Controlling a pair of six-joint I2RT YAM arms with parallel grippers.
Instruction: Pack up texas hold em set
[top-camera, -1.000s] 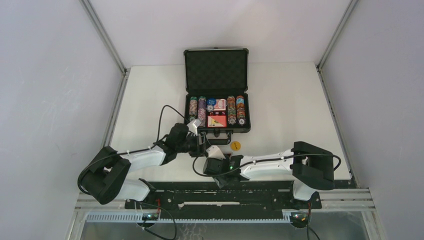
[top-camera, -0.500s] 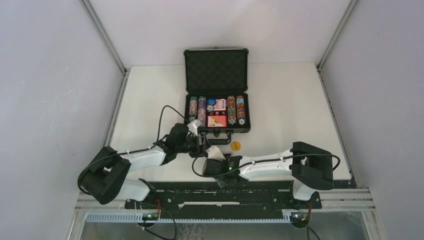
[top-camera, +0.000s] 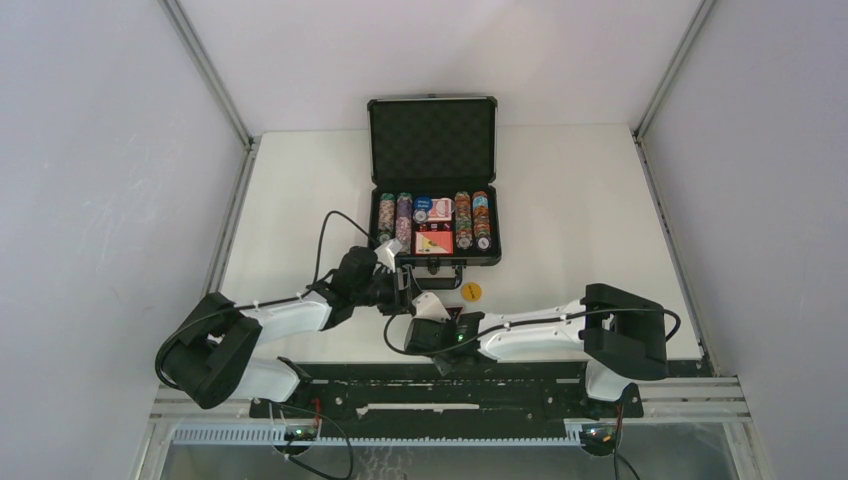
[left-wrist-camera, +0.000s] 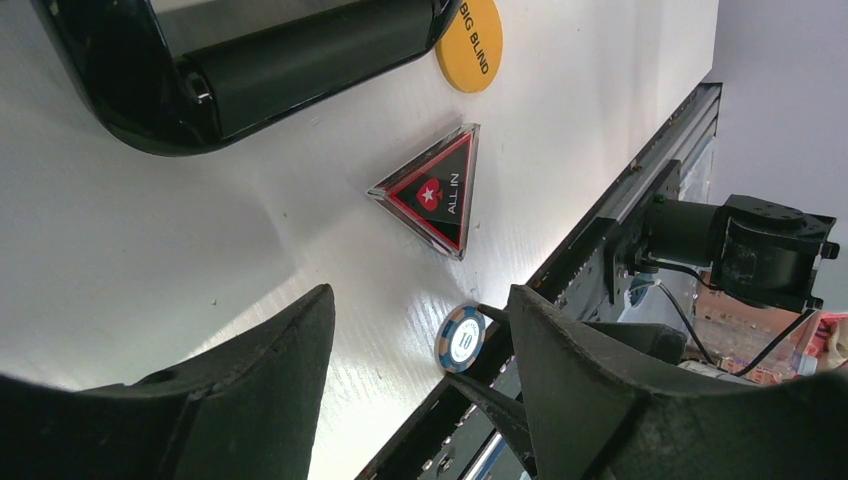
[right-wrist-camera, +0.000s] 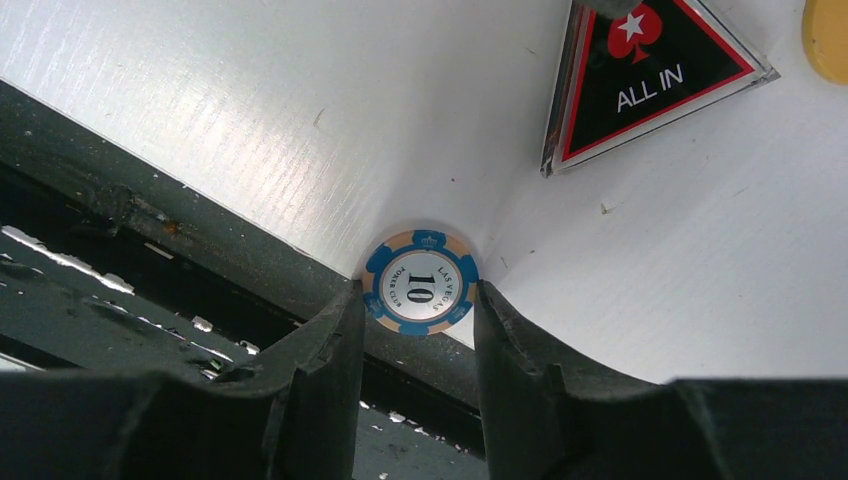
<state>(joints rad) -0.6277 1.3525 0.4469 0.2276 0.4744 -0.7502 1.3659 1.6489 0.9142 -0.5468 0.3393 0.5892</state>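
The open black briefcase (top-camera: 432, 140) stands at the table's back centre, with rows of chips (top-camera: 463, 220) and red card boxes (top-camera: 434, 241) in its base. My right gripper (right-wrist-camera: 415, 300) is shut on a blue "10" chip (right-wrist-camera: 420, 282) at the table's near edge; the chip also shows in the left wrist view (left-wrist-camera: 461, 338). My left gripper (left-wrist-camera: 420, 300) is open and empty just in front of the case handle (left-wrist-camera: 300, 55). A black-and-red triangular "ALL IN" button (left-wrist-camera: 432, 192) and a yellow "BIG BLIND" button (left-wrist-camera: 469, 40) lie on the table.
The dark metal rail (right-wrist-camera: 150, 200) runs right under the table's near edge, below the held chip. The two wrists sit close together in front of the case (top-camera: 415, 300). White walls enclose the table on three sides.
My right wrist has hardly moved. The left arm has not moved.
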